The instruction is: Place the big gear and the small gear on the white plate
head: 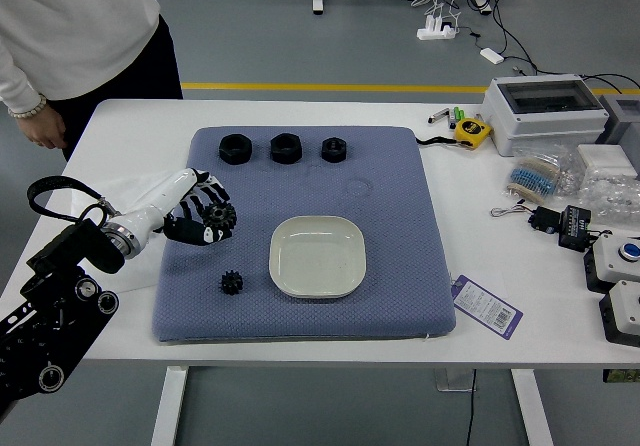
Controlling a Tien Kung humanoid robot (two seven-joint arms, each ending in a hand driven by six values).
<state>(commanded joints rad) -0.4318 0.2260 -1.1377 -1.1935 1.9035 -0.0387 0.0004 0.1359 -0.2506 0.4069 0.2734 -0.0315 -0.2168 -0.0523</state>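
My left hand point(205, 214) reaches in from the left over the mat's left part. Its fingers hold the black big gear point(219, 216) at their tips, partly covering its left side. Nearer the table's front edge, the black small gear point(232, 283) lies on the mat, apart from the hand. The white plate point(318, 256), a rounded square with nothing on it, sits to the right of both gears. My right hand is out of view.
Three black nuts, a left one point(235, 149), a middle one point(286, 148) and a right one point(334, 150), line the blue-grey mat's point(400, 226) far side. A tape measure point(472, 132), tag point(487, 307) and boxes are rightward. A person point(95, 46) stands far left, visible hand lowered beside the table.
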